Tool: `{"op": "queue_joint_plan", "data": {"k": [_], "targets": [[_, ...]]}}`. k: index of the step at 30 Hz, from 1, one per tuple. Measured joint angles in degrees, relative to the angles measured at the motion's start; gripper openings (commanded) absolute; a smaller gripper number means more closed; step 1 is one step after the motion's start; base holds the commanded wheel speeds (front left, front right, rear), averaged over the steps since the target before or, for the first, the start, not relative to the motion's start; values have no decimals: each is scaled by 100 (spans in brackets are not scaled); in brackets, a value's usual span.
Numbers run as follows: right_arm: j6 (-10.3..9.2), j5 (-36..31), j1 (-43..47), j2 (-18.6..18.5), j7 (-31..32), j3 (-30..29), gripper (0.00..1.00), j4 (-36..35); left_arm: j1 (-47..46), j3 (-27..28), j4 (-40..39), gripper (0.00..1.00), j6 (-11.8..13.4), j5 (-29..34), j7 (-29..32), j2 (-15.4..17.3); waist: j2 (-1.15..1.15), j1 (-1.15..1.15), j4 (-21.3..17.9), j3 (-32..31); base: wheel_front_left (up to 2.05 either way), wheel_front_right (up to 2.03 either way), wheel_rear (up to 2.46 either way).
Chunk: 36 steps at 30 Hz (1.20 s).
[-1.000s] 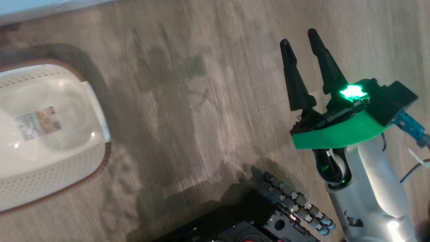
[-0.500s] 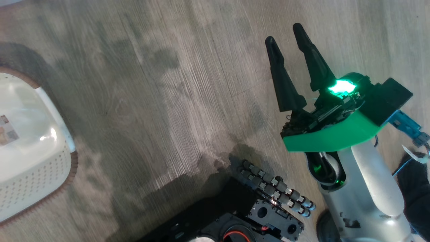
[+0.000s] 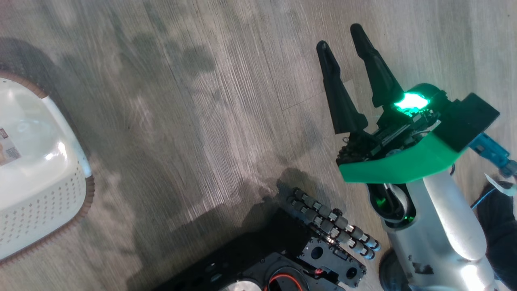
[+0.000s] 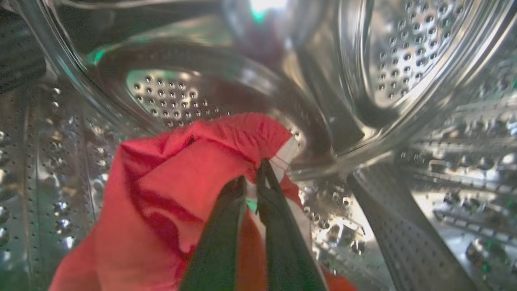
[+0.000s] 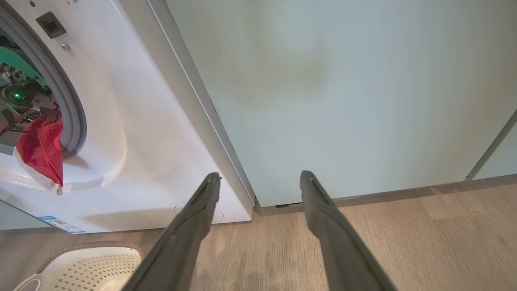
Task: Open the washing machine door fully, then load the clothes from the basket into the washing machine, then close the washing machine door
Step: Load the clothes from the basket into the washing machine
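Perforated steel of the washing machine ringed the left gripper, pinched tight on the clothes, red fabric that looked light, limp and snag-prone; a bunched fold seemed the surest hold. Rightward, the right gripper hung with fingers spread wide above the floor.

The right gripper, its two long dark fingers spread apart, is hovering above the grey-brown wooden plank floor; the perforated cream-white plastic basket is sitting well apart to its left.
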Motion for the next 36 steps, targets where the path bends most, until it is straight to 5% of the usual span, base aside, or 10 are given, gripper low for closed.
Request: {"op": "queue_joint_plan", "data": {"k": [7, 8, 9, 21, 36], "targets": [[0, -27, -120, 1, 0, -11, 100, 9, 177, -205, 304, 5, -52, 15, 278, -45, 0, 0, 148, -79, 0, 0, 0], [0, -54, -120, 1, 0, -18, 100, 22, 221, -236, 326, 86, -49, 26, 280, -58, 0, 0, 175, -102, 0, 0, 0], [0, -78, -120, 2, -1, -26, 100, 30, 275, -238, 346, 100, -49, 21, 279, -86, 0, 0, 206, -127, 0, 0, 0], [0, -397, -120, 0, -1, -259, 100, 181, 1374, -403, -5, 100, -132, -189, -224, -549, 0, -1, 718, -610, 0, 0, 0], [0, -709, -54, -11, -1, -509, 100, 533, 4749, -200, -3077, 100, 645, -442, -1018, -888, 0, -1, 1459, -1291, 0, 0, 0]]}}
